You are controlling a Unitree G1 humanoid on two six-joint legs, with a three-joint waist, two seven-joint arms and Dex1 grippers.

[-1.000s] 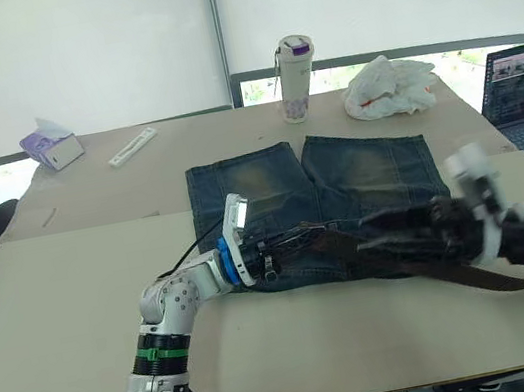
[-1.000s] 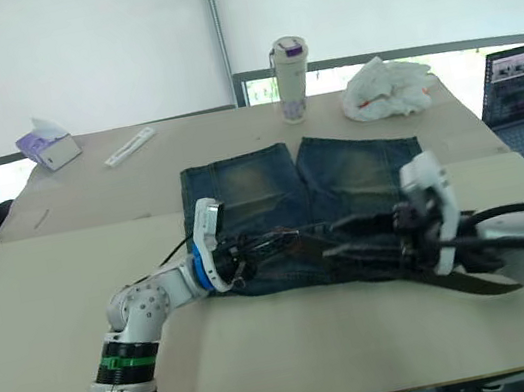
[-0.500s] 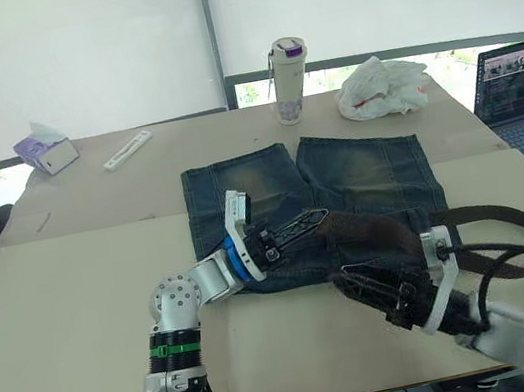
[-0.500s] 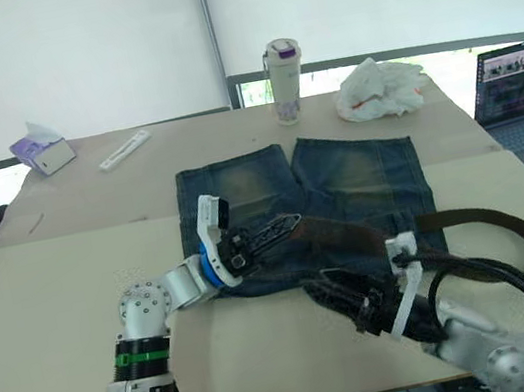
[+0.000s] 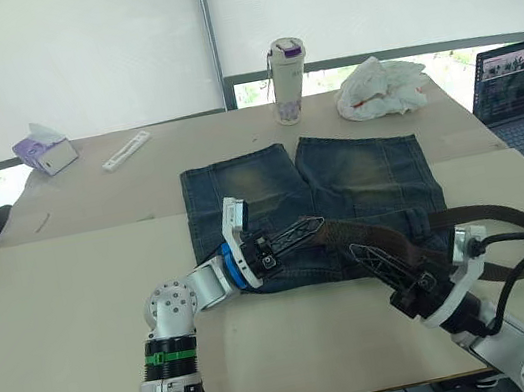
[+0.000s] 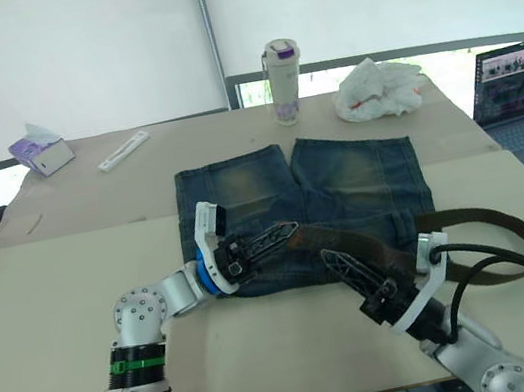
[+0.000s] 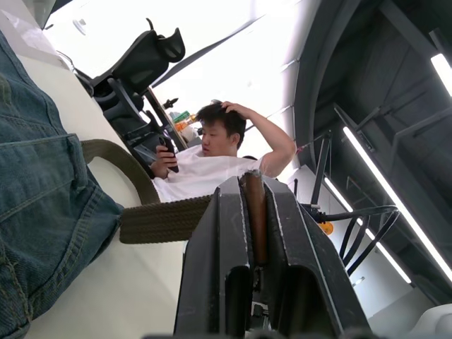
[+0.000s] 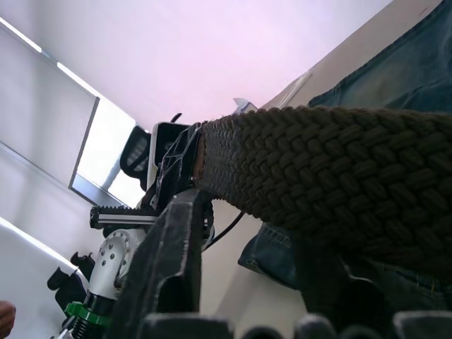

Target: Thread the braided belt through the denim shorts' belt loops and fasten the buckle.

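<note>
Belt (image 5: 376,237) is held up over the shorts (image 5: 360,174), long way running along the waistband, w/ the far part looping out past the shorts' right side onto the table (image 5: 56,293). Your left gripper (image 5: 299,232) is pinched tight on the belt's end, right over the waistband near the shorts' middle. Your right gripper (image 5: 380,258) sits a bit further along the same strap, just off the shorts' near edge, fingers on both sides of it; can't tell if they're squeezing. Left is closer to the loops, so I'd say that end leads. Buckle: can't spot it.
</note>
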